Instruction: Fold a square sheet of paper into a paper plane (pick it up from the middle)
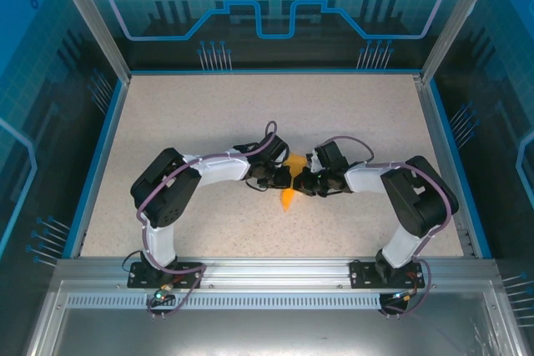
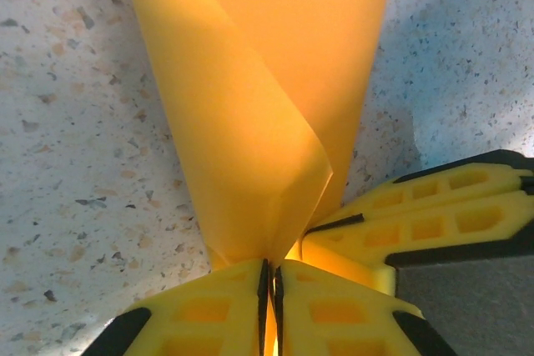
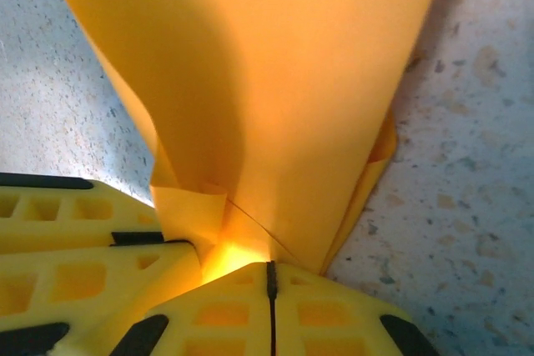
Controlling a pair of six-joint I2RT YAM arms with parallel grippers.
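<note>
The square sheet of paper, already folded narrow, is being pinched tight by the right hand, with the left hand slightly open around it, at the middle of the table; a crease is probably being made; next, laying it flat and pressing is being called for.

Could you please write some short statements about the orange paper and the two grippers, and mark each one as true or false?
1. The left gripper is slightly open around the thin orange sheet of paper. True.
2. The right gripper hangs open, far from the paper. False: it is shut on the same paper, close beside the left gripper.
3. The paper lies flat as a plain open square. False: it is folded over and narrows toward the grippers.
4. The two grippers meet near the middle of the light speckled table. True.
</note>
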